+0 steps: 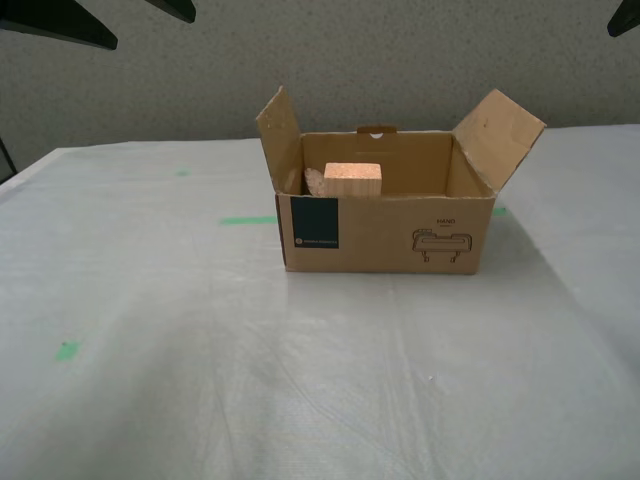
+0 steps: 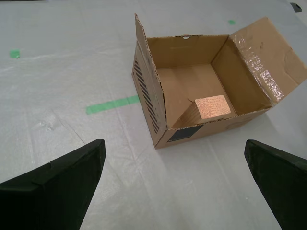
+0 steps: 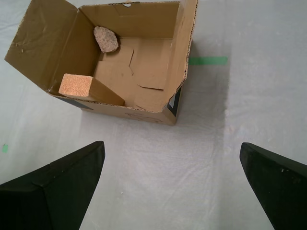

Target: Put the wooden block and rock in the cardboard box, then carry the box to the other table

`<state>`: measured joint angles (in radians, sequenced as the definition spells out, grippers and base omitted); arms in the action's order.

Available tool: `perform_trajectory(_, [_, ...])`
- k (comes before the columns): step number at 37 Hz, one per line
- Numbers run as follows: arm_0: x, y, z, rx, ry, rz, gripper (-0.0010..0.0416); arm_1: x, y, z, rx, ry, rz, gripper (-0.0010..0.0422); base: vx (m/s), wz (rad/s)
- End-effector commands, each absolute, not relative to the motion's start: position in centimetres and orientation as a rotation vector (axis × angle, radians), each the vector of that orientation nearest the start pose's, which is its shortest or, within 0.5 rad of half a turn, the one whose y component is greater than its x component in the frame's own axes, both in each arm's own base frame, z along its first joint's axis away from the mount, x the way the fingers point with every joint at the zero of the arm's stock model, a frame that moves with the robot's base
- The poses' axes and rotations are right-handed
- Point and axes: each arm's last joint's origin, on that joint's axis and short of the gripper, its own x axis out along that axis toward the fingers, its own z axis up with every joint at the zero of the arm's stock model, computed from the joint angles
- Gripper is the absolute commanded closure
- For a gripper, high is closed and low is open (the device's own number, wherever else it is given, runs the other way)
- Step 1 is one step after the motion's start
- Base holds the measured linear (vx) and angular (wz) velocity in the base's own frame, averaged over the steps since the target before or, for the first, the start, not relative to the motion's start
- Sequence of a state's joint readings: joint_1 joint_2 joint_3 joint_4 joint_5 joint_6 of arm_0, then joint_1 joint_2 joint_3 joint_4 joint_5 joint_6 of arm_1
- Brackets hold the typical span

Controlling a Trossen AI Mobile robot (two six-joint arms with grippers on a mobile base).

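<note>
The cardboard box (image 1: 385, 235) (image 2: 148, 96) (image 3: 182, 43) stands with its flaps up on the other table (image 1: 150, 360), which is covered with a wrinkled white sheet. The wooden block (image 1: 352, 180) (image 2: 212, 106) (image 3: 76, 86) leans tilted inside, against the labelled front wall. The rock (image 1: 313, 181) (image 3: 106, 39) lies in a back corner of the box; the second wrist view does not show it. My first gripper (image 3: 171, 145) and my second gripper (image 2: 175, 146) are both open and hold nothing. Each hangs above the sheet, clear of the box.
Green tape marks (image 1: 248, 220) (image 1: 68, 350) lie on the sheet beside and in front of the box. Dark arm parts (image 1: 60, 25) (image 1: 625, 18) show at the exterior view's top corners. A grey wall stands behind the table.
</note>
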<state>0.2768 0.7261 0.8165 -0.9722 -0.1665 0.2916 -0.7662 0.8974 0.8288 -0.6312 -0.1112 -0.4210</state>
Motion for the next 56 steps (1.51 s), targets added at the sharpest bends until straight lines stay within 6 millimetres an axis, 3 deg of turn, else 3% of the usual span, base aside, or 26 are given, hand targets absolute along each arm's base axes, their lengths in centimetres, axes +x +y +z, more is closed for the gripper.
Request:
perform_trajectory(1, [11.64,3.8,28.65,0.22,0.939,0.277,0.0012,13.04,-12.09,29.13,-0.093,0.755,-0.475,0.0014,0.0,0.0])
perform_trajectory(56, [11.64,3.8,28.65,0.22,0.939,0.277,0.0012,13.03,-12.1,29.13,-0.093,0.756,-0.475,0.0014,0.0,0.0])
